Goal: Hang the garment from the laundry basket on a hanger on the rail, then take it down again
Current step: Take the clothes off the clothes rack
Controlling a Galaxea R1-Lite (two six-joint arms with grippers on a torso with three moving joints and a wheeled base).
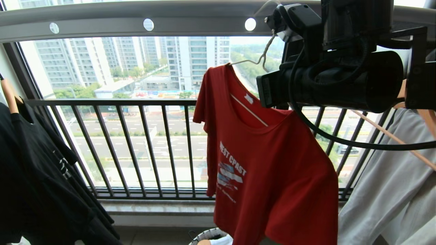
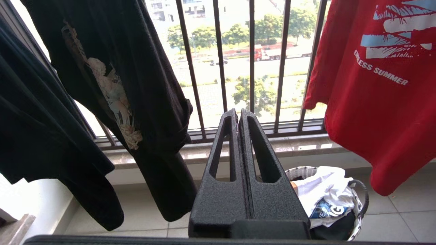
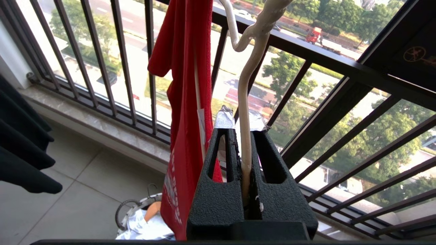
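Claw (image 3: 242,131) on our right arm clamps the hanger (image 3: 246,102) by its neck, keeping the red shirt (image 1: 269,163) steady near the rail (image 1: 136,23).

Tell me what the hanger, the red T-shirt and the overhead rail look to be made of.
Hanger: thin wire in an off-white, probably plastic coating; it bends and twists at the neck, and the right claw is shut on it.
Red T-shirt: soft matte knit, likely cotton; it drapes in folds.
Rail: grey metal, smooth painted or satin finish, pierced by round holes.
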